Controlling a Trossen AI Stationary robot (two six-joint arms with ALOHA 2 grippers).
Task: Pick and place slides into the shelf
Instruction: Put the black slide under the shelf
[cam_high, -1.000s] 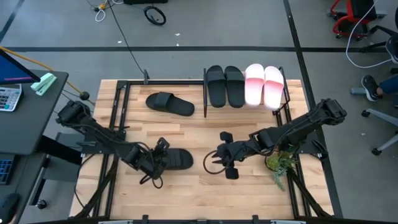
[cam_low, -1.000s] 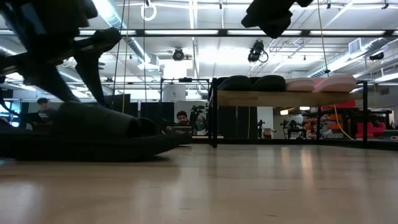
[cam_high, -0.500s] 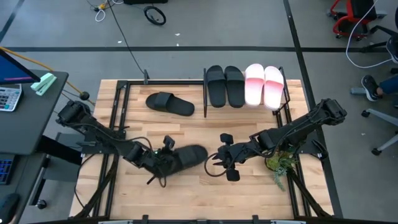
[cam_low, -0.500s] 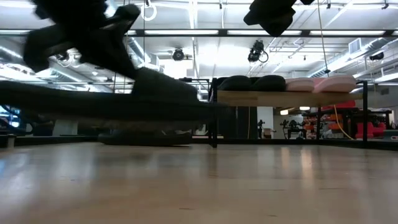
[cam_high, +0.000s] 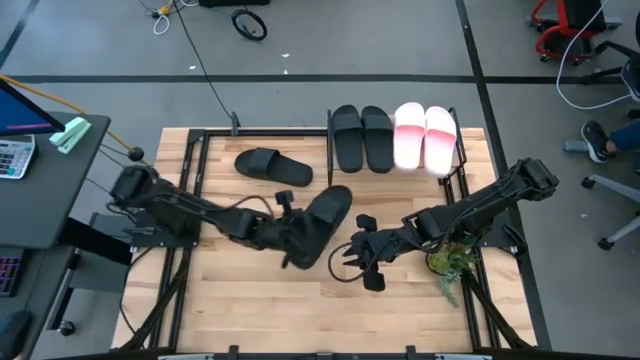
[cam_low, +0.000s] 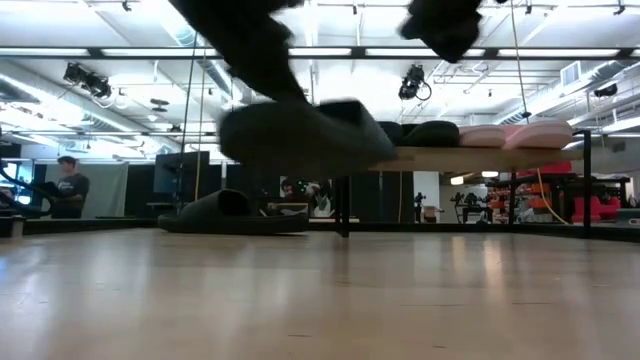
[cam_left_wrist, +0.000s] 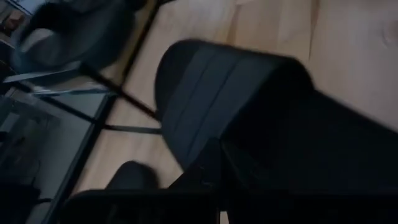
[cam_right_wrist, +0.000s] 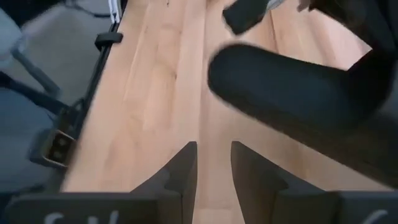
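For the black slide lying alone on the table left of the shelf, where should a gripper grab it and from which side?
Probably at the wide strap of the lone black slide, coming straight down from above. It lies flat, sole down, with the strap arching over the footbed, so one finger could slip under it. The left gripper is shut on another black slide.

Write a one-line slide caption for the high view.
Left hand carries a black slide toward the shelf while the right hand waits mid-table.
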